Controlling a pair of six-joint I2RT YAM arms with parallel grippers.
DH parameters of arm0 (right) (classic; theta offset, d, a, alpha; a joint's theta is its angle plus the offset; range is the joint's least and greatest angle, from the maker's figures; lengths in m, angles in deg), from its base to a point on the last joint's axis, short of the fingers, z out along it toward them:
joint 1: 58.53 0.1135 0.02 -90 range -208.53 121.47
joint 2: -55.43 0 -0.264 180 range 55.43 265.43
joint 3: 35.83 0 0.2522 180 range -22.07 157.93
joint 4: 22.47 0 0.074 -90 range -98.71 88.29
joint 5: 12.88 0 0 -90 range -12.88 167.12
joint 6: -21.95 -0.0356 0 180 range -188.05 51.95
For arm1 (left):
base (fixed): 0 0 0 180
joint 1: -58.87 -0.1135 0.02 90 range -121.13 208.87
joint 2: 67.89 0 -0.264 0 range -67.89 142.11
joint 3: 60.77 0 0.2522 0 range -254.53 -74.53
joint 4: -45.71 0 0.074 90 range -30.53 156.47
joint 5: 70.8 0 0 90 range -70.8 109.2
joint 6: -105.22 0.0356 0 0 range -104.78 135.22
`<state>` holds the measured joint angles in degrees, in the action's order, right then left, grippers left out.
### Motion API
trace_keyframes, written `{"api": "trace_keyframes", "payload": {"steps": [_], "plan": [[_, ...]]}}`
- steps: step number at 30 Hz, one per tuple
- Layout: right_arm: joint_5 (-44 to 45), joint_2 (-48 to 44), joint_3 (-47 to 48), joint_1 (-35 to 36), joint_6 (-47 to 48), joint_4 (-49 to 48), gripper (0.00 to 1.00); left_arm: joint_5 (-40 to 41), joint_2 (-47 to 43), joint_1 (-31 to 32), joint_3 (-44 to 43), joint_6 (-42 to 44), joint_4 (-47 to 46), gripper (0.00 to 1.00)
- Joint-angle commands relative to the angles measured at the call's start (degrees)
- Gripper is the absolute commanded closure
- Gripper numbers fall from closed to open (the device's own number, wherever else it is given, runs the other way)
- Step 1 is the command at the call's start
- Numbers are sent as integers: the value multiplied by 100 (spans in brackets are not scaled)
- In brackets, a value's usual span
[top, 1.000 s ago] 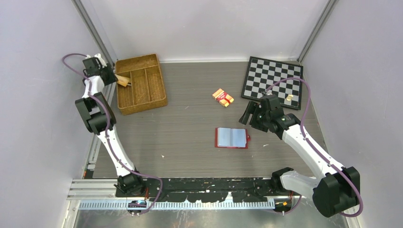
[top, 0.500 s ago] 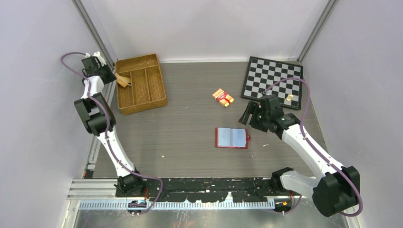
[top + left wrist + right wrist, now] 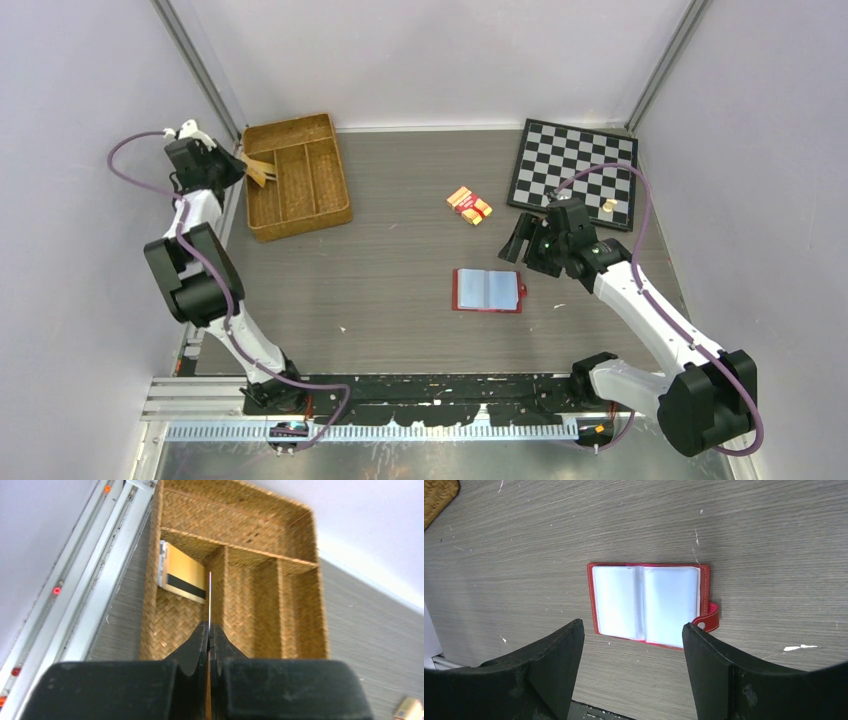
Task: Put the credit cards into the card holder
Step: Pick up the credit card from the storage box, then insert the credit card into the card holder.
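My left gripper [image 3: 236, 168] is shut on a thin credit card [image 3: 262, 172] over the left compartment of the wicker tray [image 3: 298, 186]. In the left wrist view the gripper [image 3: 209, 626] holds the card [image 3: 209, 595] edge-on. Below it a yellow card with a dark stripe [image 3: 184, 575] lies in the tray, on top of at least one more. The dark-red card holder [image 3: 488, 290] lies open on the table with its clear sleeves up. My right gripper [image 3: 518, 242] is open and empty, just right of and above the holder [image 3: 649, 600].
An orange-and-red banded pack [image 3: 469, 205] lies mid-table behind the holder. A chessboard [image 3: 575, 172] sits at the back right with a small tan piece [image 3: 608, 205] on it. The tray is at the back left against the metal rail [image 3: 75, 605].
My left arm has shut its gripper on the card and lifted it over the tray. The right arm has not moved.
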<state>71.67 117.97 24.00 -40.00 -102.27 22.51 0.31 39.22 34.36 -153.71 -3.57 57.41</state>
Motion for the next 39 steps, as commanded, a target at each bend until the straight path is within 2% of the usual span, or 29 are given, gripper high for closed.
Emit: {"api": "trace_keyframes", "payload": {"steps": [1, 6, 11, 14, 18, 23, 27, 33, 36, 39], "plan": [[-258, -186, 54, -36, 198, -246, 24, -192, -1037, -45, 871, -879, -1412, 100], [-734, -288, 40, -31, 332, -473, 23, -508, -1960, 3, 2141, -1706, -1643, 100], [-1981, -168, 118, -25, 495, -793, 23, -1049, -2882, 339, 3038, -2283, -1519, 100], [-2676, -31, 173, -4, 493, -966, 23, -1200, -3328, 806, 3306, -2407, -1234, 100], [-3112, 124, 226, 106, 373, -1164, 23, -1169, -3655, 1831, 3473, -2406, -959, 100], [-3145, 187, 223, 202, 139, -1398, 24, -1525, -3495, 3584, 3486, -2504, -1181, 100], [-3297, 251, 310, 228, -22, -1448, 29, -2115, -3119, 4490, 3366, -2558, -1587, 100], [-3484, 165, 316, 297, -101, -1465, 29, -3351, -2530, 4918, 3366, -3372, -3212, 100], [-3740, 195, 334, 345, -84, -1444, 30, -3597, -2356, 5006, 3410, -3771, -3952, 100], [-3836, 164, 349, 429, -70, -1460, 33, -3662, -2261, 5079, 3400, -3869, -4072, 100]]}}
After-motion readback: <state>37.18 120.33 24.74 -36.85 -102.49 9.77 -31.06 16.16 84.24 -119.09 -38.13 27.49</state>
